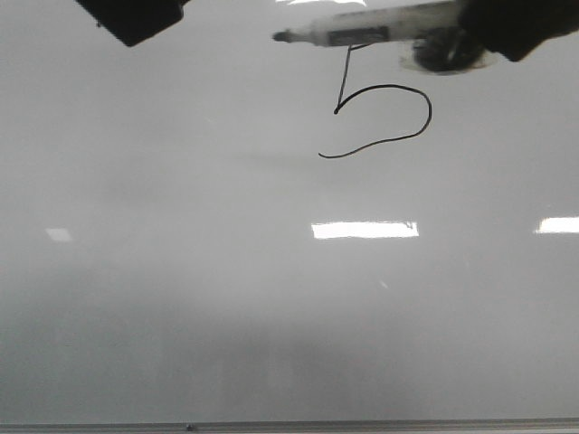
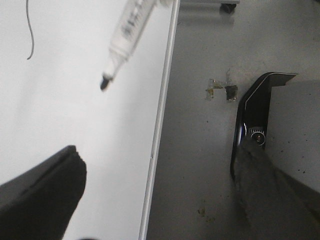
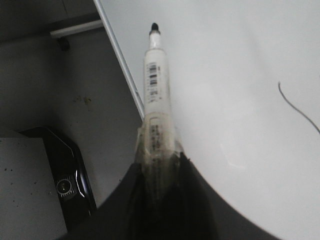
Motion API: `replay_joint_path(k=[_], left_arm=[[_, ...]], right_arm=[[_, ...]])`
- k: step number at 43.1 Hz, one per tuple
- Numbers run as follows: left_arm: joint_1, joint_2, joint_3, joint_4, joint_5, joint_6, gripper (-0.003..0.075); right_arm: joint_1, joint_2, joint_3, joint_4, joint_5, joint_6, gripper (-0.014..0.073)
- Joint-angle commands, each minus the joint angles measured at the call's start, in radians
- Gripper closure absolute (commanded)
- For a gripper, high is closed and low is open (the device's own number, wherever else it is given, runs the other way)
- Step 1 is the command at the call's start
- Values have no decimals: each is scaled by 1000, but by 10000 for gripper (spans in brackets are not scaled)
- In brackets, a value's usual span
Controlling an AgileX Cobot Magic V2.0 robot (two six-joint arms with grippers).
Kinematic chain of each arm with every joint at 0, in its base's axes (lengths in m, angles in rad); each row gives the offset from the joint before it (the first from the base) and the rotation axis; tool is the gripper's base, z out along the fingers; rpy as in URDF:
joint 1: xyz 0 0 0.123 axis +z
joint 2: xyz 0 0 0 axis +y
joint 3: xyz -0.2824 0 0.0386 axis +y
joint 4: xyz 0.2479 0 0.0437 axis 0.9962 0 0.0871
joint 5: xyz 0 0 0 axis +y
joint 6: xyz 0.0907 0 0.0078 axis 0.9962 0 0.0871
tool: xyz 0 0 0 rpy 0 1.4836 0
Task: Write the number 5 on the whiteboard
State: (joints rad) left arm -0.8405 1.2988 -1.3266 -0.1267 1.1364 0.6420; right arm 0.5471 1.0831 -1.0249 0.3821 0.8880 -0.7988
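Marker axis: I am seeing the marker (image 1: pixel 371 32) lying nearly level across the top of the front view, its black tip (image 1: pixel 281 37) pointing toward the robot's left.
Digit position: the number 5 (image 1: pixel 380 113) is sitting on the upper part of the whiteboard (image 1: pixel 226 298), its top bar hidden behind the marker.
Labels: a barcode sticker is showing on the barrel in the right wrist view (image 3: pixel 153 80); I cannot read any text.
Right fingers: the right gripper (image 3: pixel 165 200) is clamping the marker's taped rear end.
Left fingers: the left gripper (image 1: pixel 136 18) is hovering at the top edge; I cannot tell its state.
View differences: only the wrist views are showing the grey surface (image 2: pixel 200 165) beyond the board's rail.
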Motion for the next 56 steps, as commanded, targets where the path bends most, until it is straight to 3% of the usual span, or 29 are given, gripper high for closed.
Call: replay_joint_path(k=[1, 12, 38, 43, 49, 52, 56], left_arm=[[-7, -30, -34, -21, -66, 9, 133], [-7, -15, -34, -84, -74, 81, 160], [-7, 2, -34, -128, -74, 134, 741], [-7, 2, -34, -134, -76, 148, 741], [-5, 2, -34, -119, -72, 148, 741], [-4, 0, -34, -82, -79, 126, 741], [22, -3, -34, -24, -92, 72, 740]], right_arm=[[70, -14, -37, 18, -88, -6, 652], [173, 34, -92, 18, -99, -6, 652], [200, 44, -100, 37, -104, -5, 647], [200, 44, -100, 68, -132, -5, 508], [200, 37, -100, 82, -149, 22, 137], [187, 21, -100, 70, -149, 74, 11], [149, -19, -97, 15, -135, 162, -18]])
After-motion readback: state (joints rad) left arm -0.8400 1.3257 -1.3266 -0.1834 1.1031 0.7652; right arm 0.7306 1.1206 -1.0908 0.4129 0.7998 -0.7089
